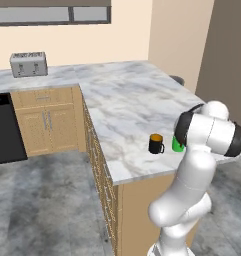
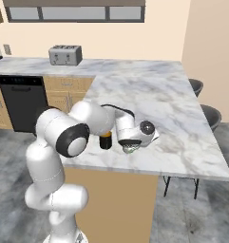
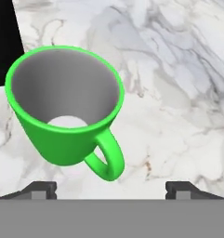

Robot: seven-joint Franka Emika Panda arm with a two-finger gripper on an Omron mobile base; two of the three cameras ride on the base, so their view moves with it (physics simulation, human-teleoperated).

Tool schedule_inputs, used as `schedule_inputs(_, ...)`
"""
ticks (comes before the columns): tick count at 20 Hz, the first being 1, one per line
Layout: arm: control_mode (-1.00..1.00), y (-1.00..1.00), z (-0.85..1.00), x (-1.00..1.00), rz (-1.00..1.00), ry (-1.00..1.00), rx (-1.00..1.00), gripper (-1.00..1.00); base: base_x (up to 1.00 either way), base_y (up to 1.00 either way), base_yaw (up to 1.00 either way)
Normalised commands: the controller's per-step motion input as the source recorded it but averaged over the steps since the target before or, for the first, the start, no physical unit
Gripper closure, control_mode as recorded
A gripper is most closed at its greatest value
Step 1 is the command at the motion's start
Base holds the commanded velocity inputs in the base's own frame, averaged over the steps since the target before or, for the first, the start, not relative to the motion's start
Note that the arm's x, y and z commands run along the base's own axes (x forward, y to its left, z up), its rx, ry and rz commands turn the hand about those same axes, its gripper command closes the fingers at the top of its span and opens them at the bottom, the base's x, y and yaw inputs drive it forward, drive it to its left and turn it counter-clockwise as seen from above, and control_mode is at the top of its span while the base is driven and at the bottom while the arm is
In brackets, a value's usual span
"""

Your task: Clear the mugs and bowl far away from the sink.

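Mugs first: a glossy green ceramic-looking mug (image 3: 67,111) with a grey inside and a looped handle stands upright on the white-grey veined marble counter (image 1: 127,100), near its front edge. A small black cylindrical mug with an orange top (image 1: 156,143) stands just beside it on the left, apart from it, handle toward the green one.

White robot gripper (image 3: 112,188) hangs right above the green mug. Fingers (image 3: 39,189) are spread wide, one at each side of the hand view, nothing between them. Green mug is free on the counter, not held.

No bowl or sink among what the pictures show, so judged from this, the mugs sit well away from the sink.

Risks:
- Hand sits low over the green mug; a careless lift or swing could clip the rim or handle and tip it.
- Both mugs stand close to the counter's near edge; a knock toward the robot could send one off onto the grey floor.
- Black mug is right next to the arm's elbow area in the right base view, so a wide swing could catch it.

Surfaces: marble smooth and polished, mugs hard and slick, round walls. Silver metal toaster (image 1: 28,64) sits on the far left counter, wooden cabinets (image 1: 47,122) below.
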Motion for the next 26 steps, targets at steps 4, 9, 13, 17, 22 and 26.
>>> schedule_inputs(4,-1.00,0.22,1.00,-0.15,0.01,0.01,-0.12,-1.00,0.00,0.00,0.00)
schedule_inputs(9,-1.00,0.76,1.00,-0.54,0.02,0.00,-0.13,-1.00,0.00,0.00,0.00)
schedule_inputs(13,-1.00,0.80,1.00,-0.58,0.00,0.00,-0.11,-1.00,0.00,0.00,0.00)
schedule_inputs(17,-1.00,0.71,1.00,-0.42,0.00,0.02,-0.12,-1.00,0.00,0.00,0.00)
schedule_inputs(22,-1.00,0.52,1.00,-0.49,0.00,0.10,-0.05,-1.00,0.00,0.00,0.00)
schedule_inputs(26,-1.00,0.09,0.96,-0.64,0.07,0.11,0.00,-1.00,0.00,0.00,0.00)
